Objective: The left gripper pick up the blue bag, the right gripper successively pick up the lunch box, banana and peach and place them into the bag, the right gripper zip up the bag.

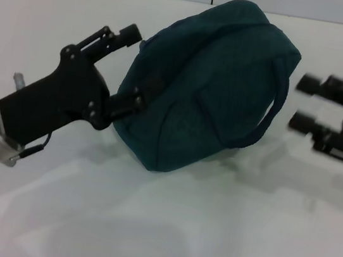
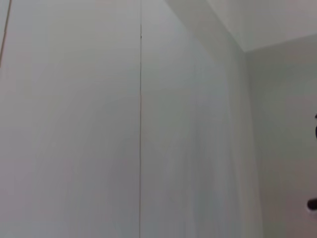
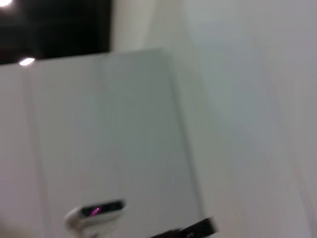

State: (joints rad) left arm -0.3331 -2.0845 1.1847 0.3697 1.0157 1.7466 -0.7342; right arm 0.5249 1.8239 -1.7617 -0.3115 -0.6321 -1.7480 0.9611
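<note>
Head view: the left gripper (image 1: 131,67), a matte black claw on a silver cylinder, holds its spread fingers above the side of the blue bag (image 1: 210,83), a plump fabric bundle lying on the white table (image 1: 145,227); farther right, the right gripper (image 1: 308,104) hovers, fingers apart.

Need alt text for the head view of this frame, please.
A dark teal bag, closed, lies on a white table. The left gripper hovers over its left end, fingers apart; the right gripper hangs open just off its right side.
</note>
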